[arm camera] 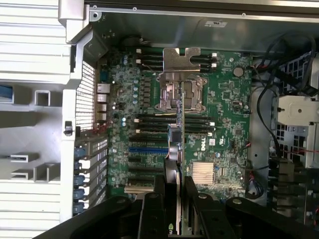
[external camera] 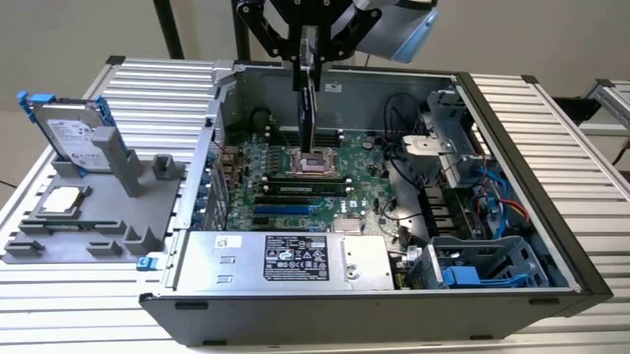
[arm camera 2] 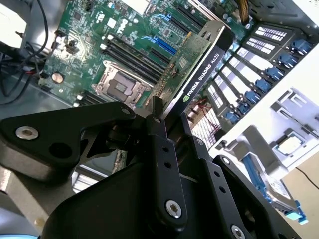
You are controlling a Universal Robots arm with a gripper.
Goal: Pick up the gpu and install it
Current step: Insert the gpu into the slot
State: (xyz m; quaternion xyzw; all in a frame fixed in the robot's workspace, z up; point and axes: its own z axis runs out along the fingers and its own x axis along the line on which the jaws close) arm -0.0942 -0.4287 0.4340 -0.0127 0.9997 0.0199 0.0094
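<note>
1. Step in hand: carrying the card to the board. The pincer (external camera: 308, 65) is clenched on the top edge of the gpu (external camera: 308, 110), which hangs on edge over the open computer case (external camera: 551, 221).
2. Position: in the exterior view the gpu's lower end lines up with the processor socket (external camera: 317, 164) on the motherboard (external camera: 379, 173). I judge it is held above the board and sits in no slot. Its height above the board cannot be told.
3. In the second wrist view the gpu (arm camera 2: 199, 74) shows a black face and a green back, gripped between the 2 fingers of the pincer (arm camera 2: 169, 117).
4. In the first wrist view the gpu (arm camera: 177, 144) is seen edge-on, crossing the memory slots. The blue slot (arm camera: 147, 149) lies just beside it, toward the case's vented rear wall.
5. Judgement: seating calls for the card's bottom edge to sit parallel over a long slot, with the bracket end at the rear wall, then a straight press down. A tilt would risk jamming the connector.
6. Surface: the case lies on a ribbed metal tabletop (external camera: 79, 324). At the exterior view's left, a grey holder (external camera: 59, 243) carries a hard drive (external camera: 69, 133) and a square chip (external camera: 61, 199).
7. Room: a pale wall (external camera: 59, 29) and a black post (external camera: 167, 29) stand behind.
</note>
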